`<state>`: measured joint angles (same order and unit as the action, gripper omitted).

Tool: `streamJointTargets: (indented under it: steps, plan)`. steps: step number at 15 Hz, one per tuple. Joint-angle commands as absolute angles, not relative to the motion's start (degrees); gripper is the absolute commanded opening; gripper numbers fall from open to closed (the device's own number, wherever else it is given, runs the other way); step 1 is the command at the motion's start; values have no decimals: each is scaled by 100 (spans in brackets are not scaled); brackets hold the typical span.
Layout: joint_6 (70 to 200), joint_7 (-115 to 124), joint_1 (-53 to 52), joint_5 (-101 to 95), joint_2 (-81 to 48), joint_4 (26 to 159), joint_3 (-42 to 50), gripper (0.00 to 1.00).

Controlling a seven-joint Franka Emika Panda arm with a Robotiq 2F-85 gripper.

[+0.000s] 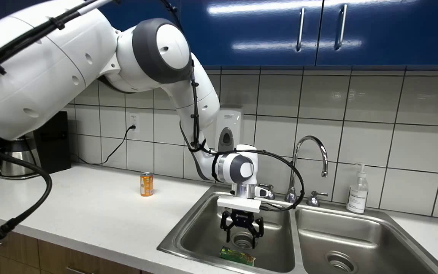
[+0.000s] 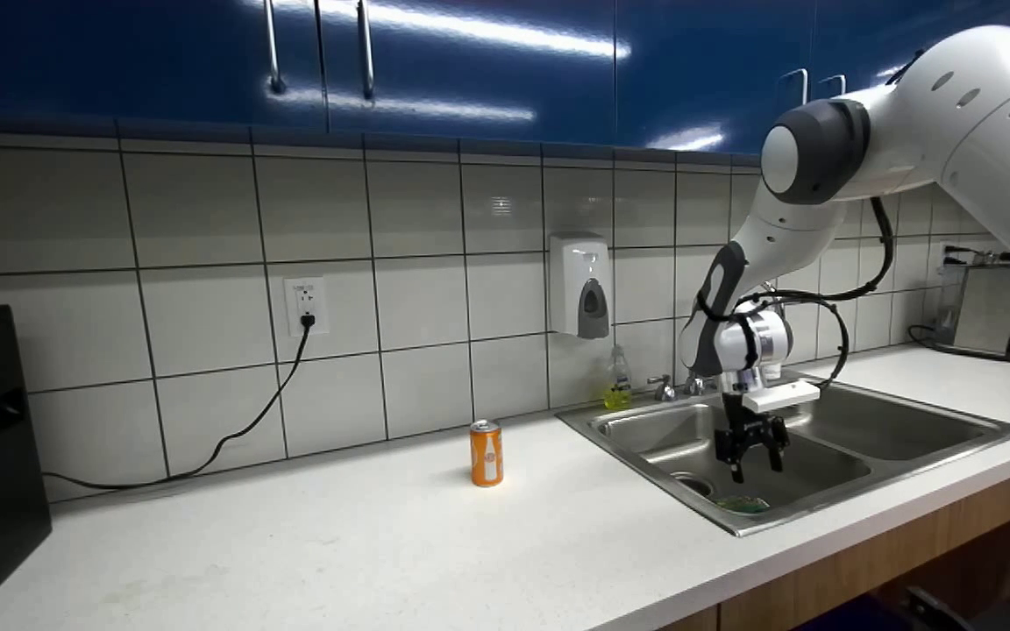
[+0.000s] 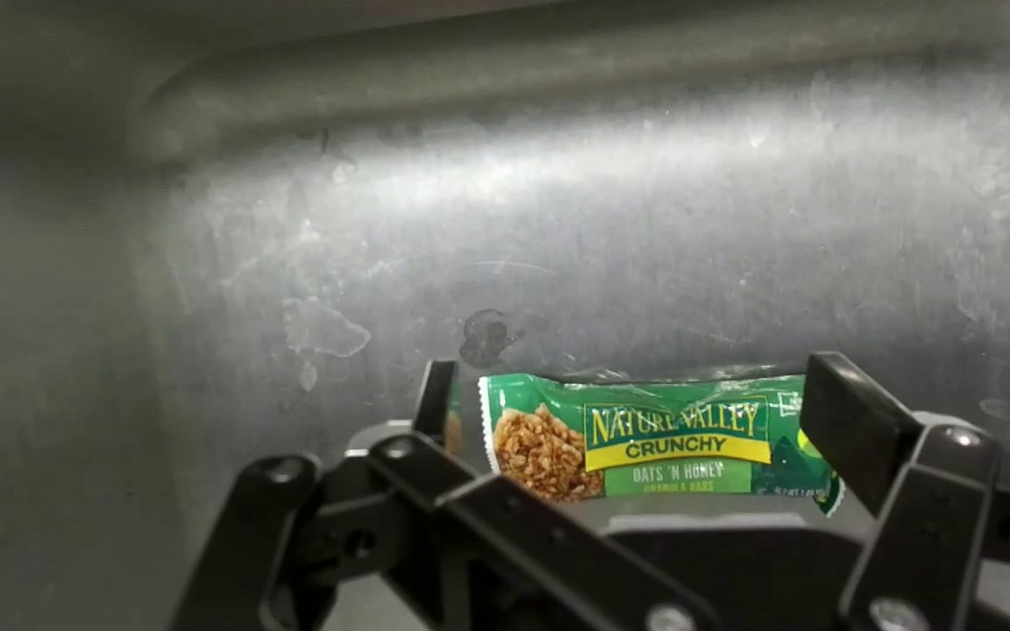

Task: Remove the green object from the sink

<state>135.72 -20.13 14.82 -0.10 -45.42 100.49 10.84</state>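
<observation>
1. In an exterior view, an orange can [image 1: 146,184] stands upright on the counter [image 1: 89,205]; its print is too small to read.
2. The sink [image 1: 297,243] comes next, set into the counter.
3. In its left basin lies the green bar [image 3: 672,438], reading "NATURE VALLEY CRUNCHY", "OATS 'N HONEY" and "GRANOLA BARS" in the wrist view.
4. Above it hangs the end effector [image 1: 241,243], its fingers [image 3: 856,429] spread apart and grasping nothing.
5. Farthest right, a pump bottle [image 1: 357,196] stands along the sink's back edge, its label too small to read.
</observation>
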Motion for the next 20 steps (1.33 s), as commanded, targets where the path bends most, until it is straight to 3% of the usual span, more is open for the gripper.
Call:
streamJointTargets:
  steps: [1,20]
  plan:
    - [13552,-1915,1628,-173,-4537,10017,931,100]
    - [13699,-1620,1516,-155,-4957,9789,834,100]
